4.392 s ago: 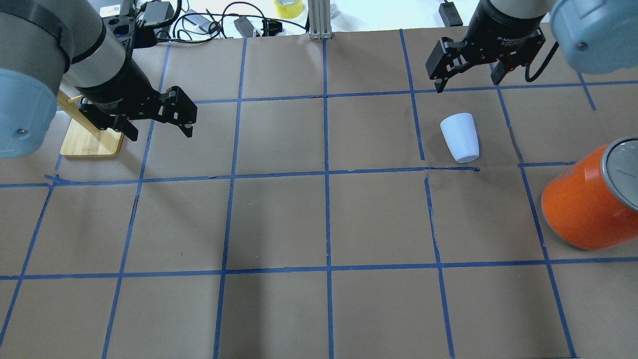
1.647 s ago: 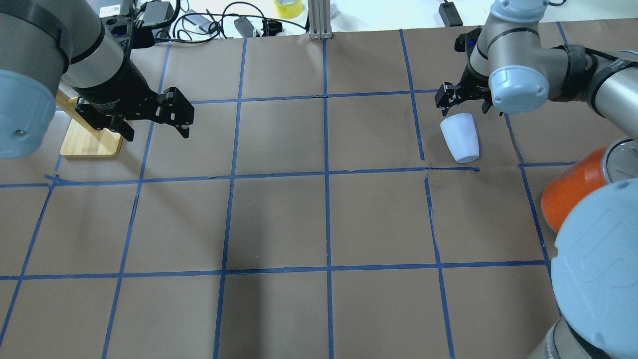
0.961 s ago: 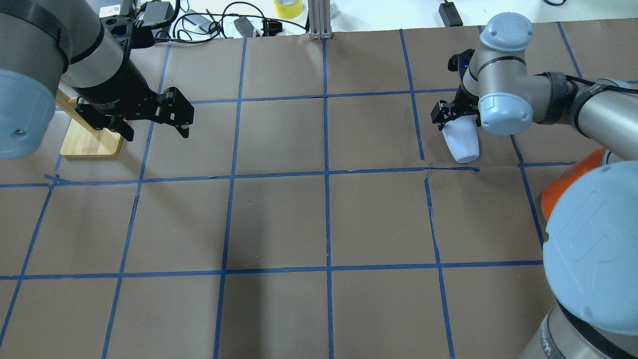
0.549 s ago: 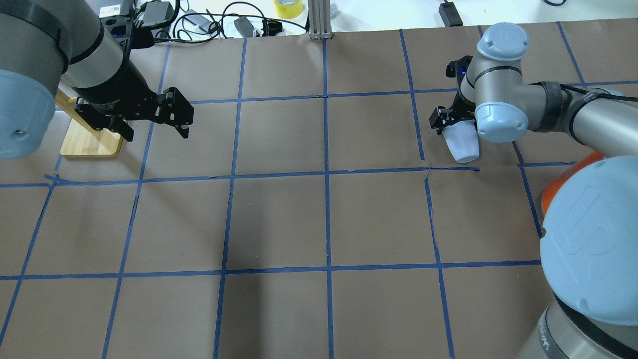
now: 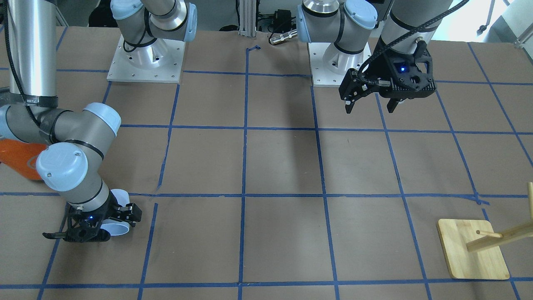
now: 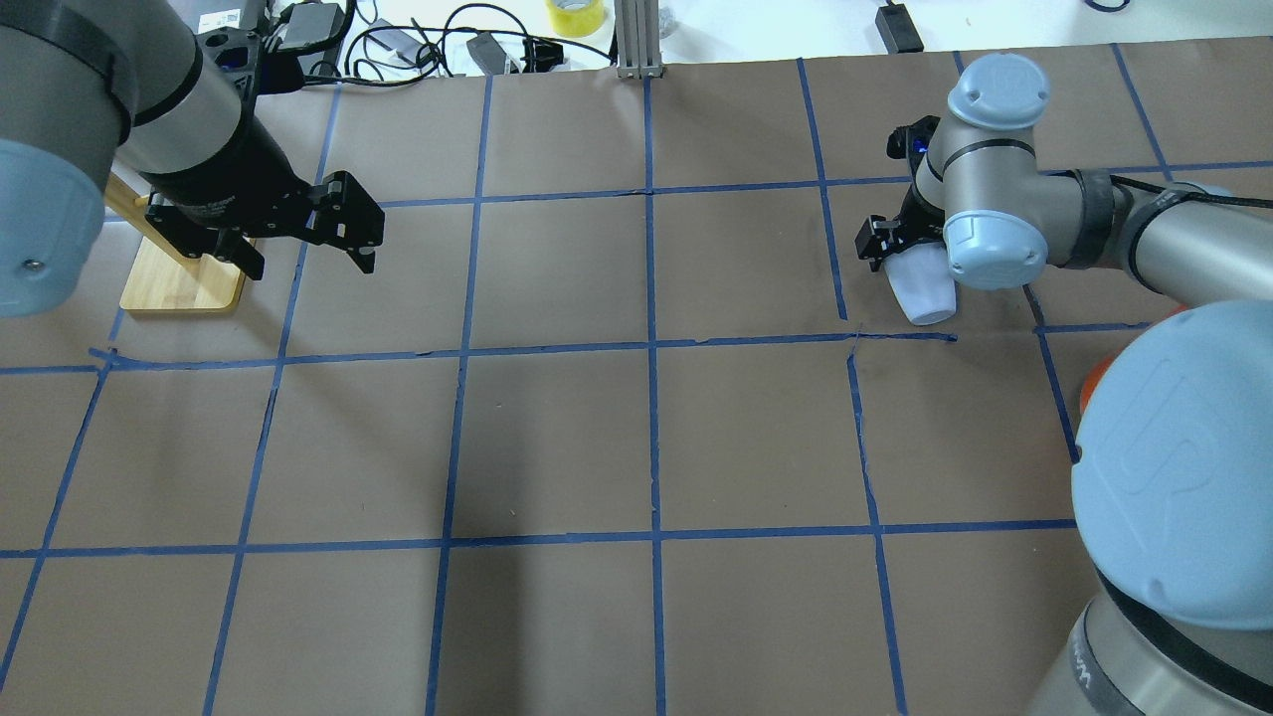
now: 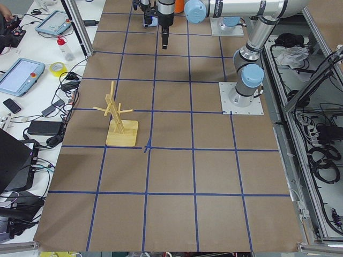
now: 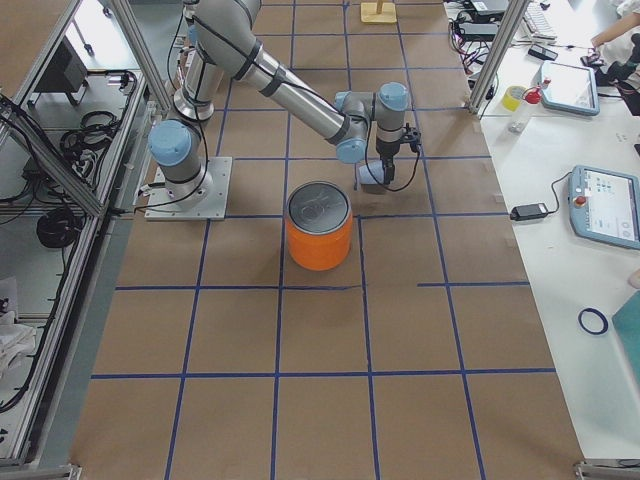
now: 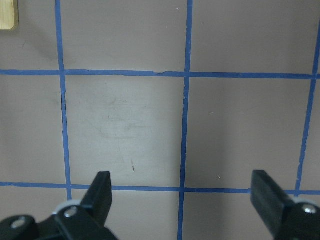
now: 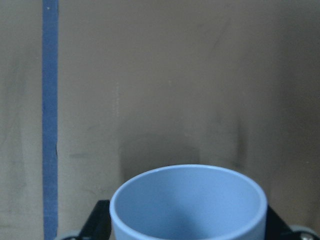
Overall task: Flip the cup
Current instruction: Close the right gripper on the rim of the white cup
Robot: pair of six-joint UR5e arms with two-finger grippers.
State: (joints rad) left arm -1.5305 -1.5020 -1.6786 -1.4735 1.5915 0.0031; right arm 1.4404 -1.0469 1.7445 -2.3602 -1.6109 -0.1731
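cup (image 6: pixel 925 298) lies on its side on the table (image 6: pixel 557 438), robot's right half, mouth pointing away from the base, closed end toward it. right gripper (image 10: pixel 187 217) is above the mouth end with one finger on each side of the rim, and the wrist cam looks into the opening. jaws are wide, about the same spread as the idle arm's, and the mouth nearly fills the gap. reads as not pinched yet, though I can't rule out light contact. rim-end grab makes sense to me: a wrist turn could then stand the cup up without a regrasp. orange can (image 8: pixel 320 235) sits near on the robot's right, not touching, so any swing needs to stay off it. left gripper (image 9: pixel 181 185) hangs high over its own half, spread wide, empty, likely just parked clear. text: cup is plain. can shows nothing readable. white print on the left gripper body is too small. embossed mark on the big blue joint cap (image 6: pixel 1174 467) looks like UR, faint.
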